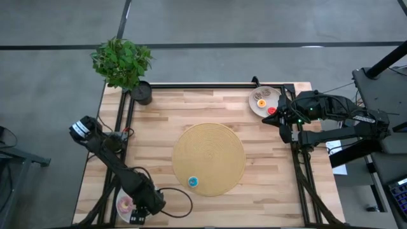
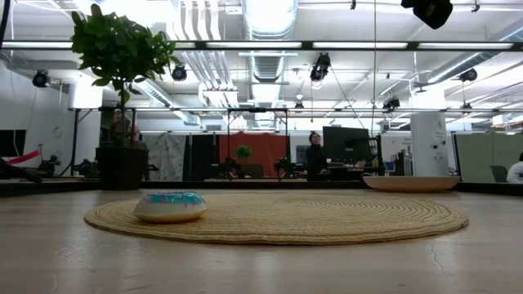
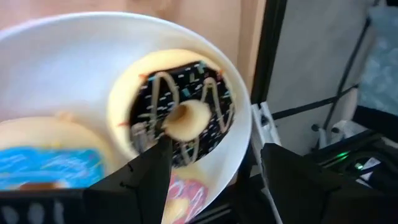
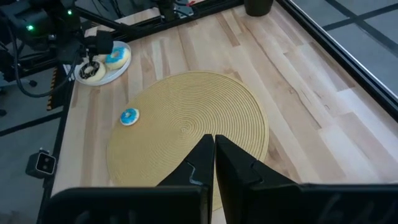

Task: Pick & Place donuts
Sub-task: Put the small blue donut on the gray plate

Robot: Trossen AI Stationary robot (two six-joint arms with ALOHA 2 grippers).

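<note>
hovering over the white plate (image 1: 121, 202) at the table's near-left corner, the left gripper (image 3: 211, 180) has its fingers spread and empty, lined up on the chocolate donut (image 3: 180, 112). looks like the reach-in step, so next it needs to drop and close. right gripper (image 4: 214, 158) waits pinched together, holding nothing. the low view shows the blue donut (image 2: 170, 206) sitting flat on the woven mat (image 2: 343, 222).

Overhead, table-level, two wrist views.
</note>
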